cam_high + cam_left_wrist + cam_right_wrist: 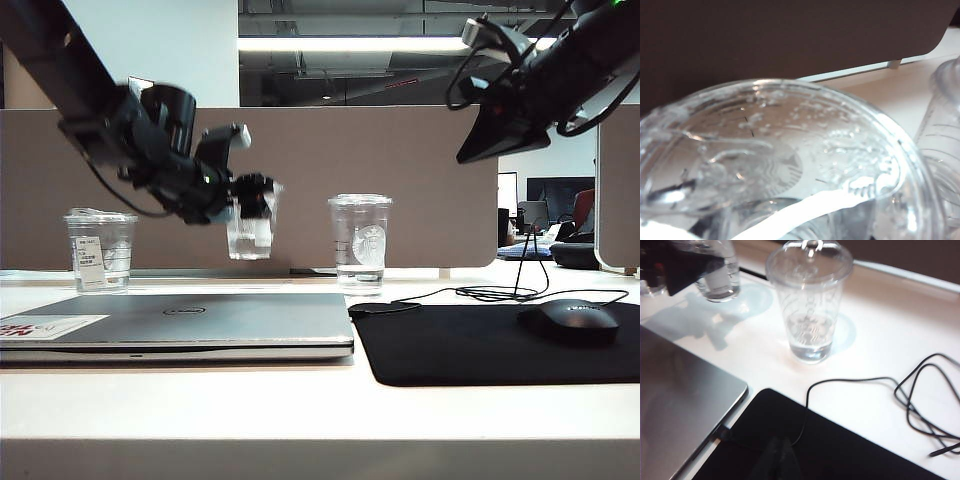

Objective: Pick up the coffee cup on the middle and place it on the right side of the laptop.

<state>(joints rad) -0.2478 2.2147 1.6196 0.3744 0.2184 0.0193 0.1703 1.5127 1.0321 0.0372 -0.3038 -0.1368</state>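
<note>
In the exterior view, the left gripper [250, 195] is pinching the coffee cup [250, 228] near its rim, holding it upright in the air behind the laptop [180, 322], between a labelled cup [98, 250] and a taller logo cup [360, 240]. All three are holding a little clear liquid. The right gripper [500, 135] is hanging high over the mouse pad [490, 340]; its jaws are shut and empty.

In the left wrist view, the coffee cup's [785, 165] clear plastic top is filling the frame.

In the right wrist view, the taller cup [810, 305] is standing upright near the laptop's [680, 405] corner.

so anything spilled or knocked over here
No spill or tipped cup shows. The only odd one is the coffee cup, off the table in the left end effector. The right end effector hangs above the mouse pad.
</note>
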